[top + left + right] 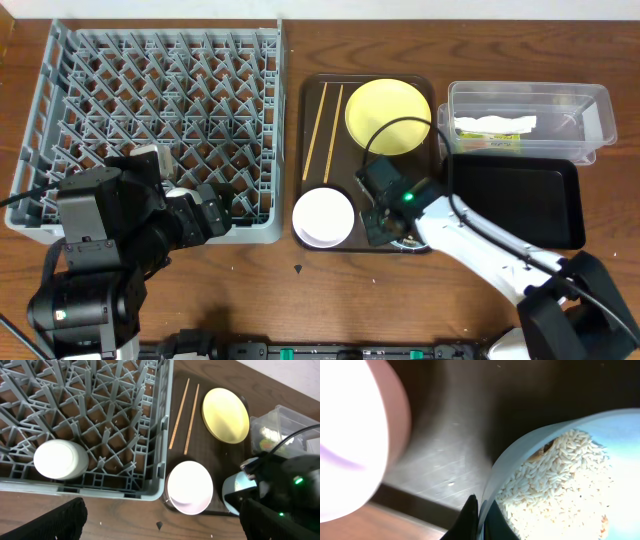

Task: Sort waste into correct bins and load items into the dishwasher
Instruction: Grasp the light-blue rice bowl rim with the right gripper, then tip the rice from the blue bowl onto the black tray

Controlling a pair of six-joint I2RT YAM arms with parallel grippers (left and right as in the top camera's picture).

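My right gripper is shut on the rim of the light-blue bowl, which holds pale rice crumbs. In the overhead view this gripper sits over the bowl at the brown tray's front right. The white bowl stands just left of it. The yellow plate and chopsticks lie on the tray further back. My left gripper is open and empty high over the front right of the grey dish rack. A white cup stands in the rack's front row.
The brown serving tray lies between the rack and the bins. The clear tub at the back right holds a white paper wrapper and a sachet. The black tray lies in front of it.
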